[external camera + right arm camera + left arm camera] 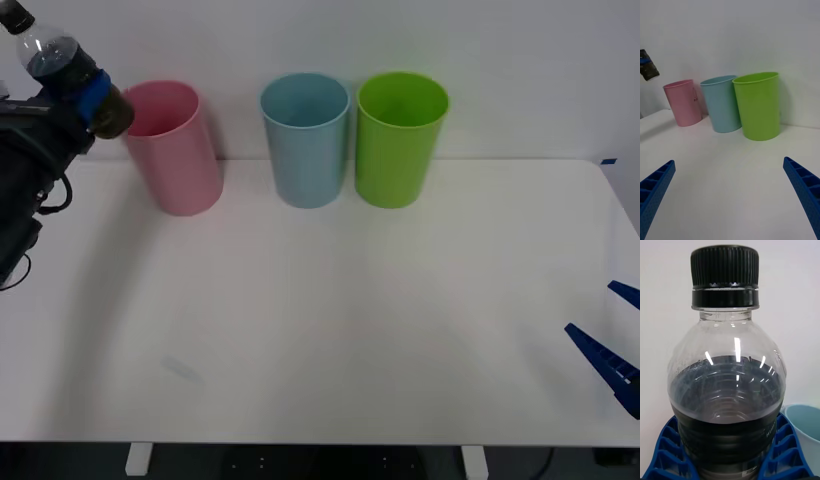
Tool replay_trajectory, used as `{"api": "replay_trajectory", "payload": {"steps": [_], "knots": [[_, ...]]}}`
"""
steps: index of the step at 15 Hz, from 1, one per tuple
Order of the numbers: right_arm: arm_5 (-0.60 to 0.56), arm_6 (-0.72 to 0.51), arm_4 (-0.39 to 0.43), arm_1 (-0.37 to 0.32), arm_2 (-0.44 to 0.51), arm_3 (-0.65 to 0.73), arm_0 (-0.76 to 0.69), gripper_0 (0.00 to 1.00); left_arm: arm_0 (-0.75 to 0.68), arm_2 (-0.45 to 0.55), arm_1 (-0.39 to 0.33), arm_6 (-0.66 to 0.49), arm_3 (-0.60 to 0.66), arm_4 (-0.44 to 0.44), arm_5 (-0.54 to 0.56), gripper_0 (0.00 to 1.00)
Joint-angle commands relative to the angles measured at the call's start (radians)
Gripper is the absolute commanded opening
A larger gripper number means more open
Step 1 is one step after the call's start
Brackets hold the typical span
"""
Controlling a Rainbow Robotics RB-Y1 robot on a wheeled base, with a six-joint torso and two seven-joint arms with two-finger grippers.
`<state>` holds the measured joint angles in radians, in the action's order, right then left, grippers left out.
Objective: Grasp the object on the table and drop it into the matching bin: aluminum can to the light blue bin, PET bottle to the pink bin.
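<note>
Right end effector (612, 340) raised over near right of surface (350, 330), fingers apart, waiting. Left end effector (88, 100) clamped on PET bottle (55, 62), up high beside pink bin (175, 150). Pick-up done; drop left.

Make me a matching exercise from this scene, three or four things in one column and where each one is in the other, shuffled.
Things:
1. PET bottle
2. pink bin
3. light blue bin
4. right gripper

Places:
A. middle of the bin row
B. open, raised at the table's right edge
C. held in the left gripper, raised
D. leftmost bin

Pairs: 1-C, 2-D, 3-A, 4-B
</note>
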<state>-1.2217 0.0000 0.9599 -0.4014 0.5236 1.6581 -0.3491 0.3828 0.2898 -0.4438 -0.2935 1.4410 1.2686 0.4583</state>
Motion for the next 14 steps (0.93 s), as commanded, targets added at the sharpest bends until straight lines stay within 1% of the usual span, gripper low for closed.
{"api": "replay_trajectory", "payload": {"steps": [1, 9, 13, 14], "knots": [[0.0, 0.0, 0.0, 0.0, 0.0, 0.0, 0.0, 1.0, 0.099, -0.012, -0.001, 0.007, -0.106, 0.041, 0.0, 0.0], [0.0, 0.0, 0.0, 0.0, 0.0, 0.0, 0.0, 1.0, 0.377, -0.035, 0.001, 0.031, -0.456, 0.195, 0.0, 0.0], [0.0, 0.0, 0.0, 0.0, 0.0, 0.0, 0.0, 1.0, 0.495, -0.035, -0.001, 0.043, -0.622, 0.256, -0.012, 0.0], [0.0, 0.0, 0.0, 0.0, 0.0, 0.0, 0.0, 1.0, 0.51, -0.035, 0.001, 0.05, -0.643, 0.264, -0.015, 0.0]]}}
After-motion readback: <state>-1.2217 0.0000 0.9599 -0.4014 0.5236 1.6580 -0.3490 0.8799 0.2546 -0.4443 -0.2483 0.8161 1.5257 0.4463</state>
